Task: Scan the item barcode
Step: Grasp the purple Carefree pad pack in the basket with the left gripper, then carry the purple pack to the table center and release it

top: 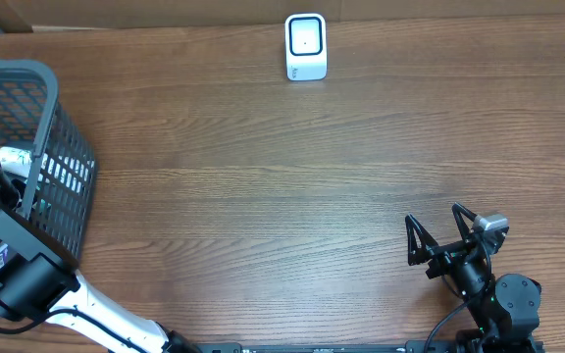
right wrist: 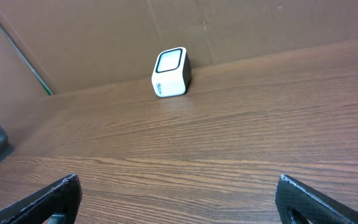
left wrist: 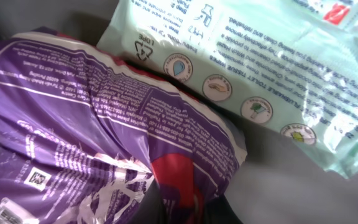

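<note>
The purple crinkled plastic packet [left wrist: 92, 124] lies inside the dark grey mesh basket [top: 62, 167] at the table's left edge. The left gripper [left wrist: 182, 205] reaches down into the basket, its jaws closed and pinching the packet's wrinkled film. A pale green soft wipes pack [left wrist: 278, 81] lies against the packet. The right gripper [top: 434, 218] hangs low over the brown wood-grain table [top: 263, 196], jaws spread wide and empty, facing the white boxy barcode scanner [top: 305, 46] at the far edge.
</note>
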Robot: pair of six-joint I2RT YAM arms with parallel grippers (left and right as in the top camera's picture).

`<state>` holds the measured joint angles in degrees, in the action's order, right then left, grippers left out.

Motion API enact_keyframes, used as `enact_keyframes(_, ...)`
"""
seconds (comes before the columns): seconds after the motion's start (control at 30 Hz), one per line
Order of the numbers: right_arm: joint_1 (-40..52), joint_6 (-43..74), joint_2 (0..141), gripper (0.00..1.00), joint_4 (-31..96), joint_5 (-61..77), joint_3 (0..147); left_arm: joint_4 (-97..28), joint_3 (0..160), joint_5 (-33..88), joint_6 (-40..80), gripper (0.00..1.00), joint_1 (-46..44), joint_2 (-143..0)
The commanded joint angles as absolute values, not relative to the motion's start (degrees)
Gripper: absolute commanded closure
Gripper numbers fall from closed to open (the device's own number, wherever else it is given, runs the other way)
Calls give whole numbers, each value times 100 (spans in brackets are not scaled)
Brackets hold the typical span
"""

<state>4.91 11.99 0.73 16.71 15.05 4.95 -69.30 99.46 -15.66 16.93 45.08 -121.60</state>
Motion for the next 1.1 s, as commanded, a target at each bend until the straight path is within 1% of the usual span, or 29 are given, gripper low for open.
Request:
enact_keyframes(0.0, 519, 1192, 19, 0, 1815, 1509, 563, -7148, 10383, -1046, 1671, 96, 4469, -12293)
enact_keyframes(0.2, 519, 1192, 19, 0, 1815, 1509, 563, -7911, 11622, -598, 1671, 96, 4451, -12081)
enact_keyframes(0.3, 519, 1192, 19, 0, 1815, 1509, 563, -8361, 12527, -255, 1671, 96, 4418, -11808)
enact_keyframes(0.47, 519, 1192, 19, 0, 1815, 1509, 563, -8527, 13194, 104, 1667, 96, 4278, -11242)
enact_keyframes(0.63, 519, 1192, 19, 0, 1815, 1509, 563, -8399, 13517, 447, 1461, 96, 3911, -10484)
enact_keyframes(0.77, 519, 1192, 19, 0, 1815, 1509, 563, -8073, 13625, 416, 1120, 96, 3286, -9835)
enact_keyframes(0.9, 519, 1192, 19, 0, 1815, 1509, 563, -7719, 13625, 259, 644, 96, 2403, -9303)
enact_keyframes(1.03, 519, 1192, 19, 0, 1815, 1509, 563, -7701, 13614, 257, 95, 96, 1186, -9190)
enact_keyframes(1.07, 519, 1192, 19, 0, 1815, 1509, 563, -7749, 13537, 207, -71, 96, 523, -9286)
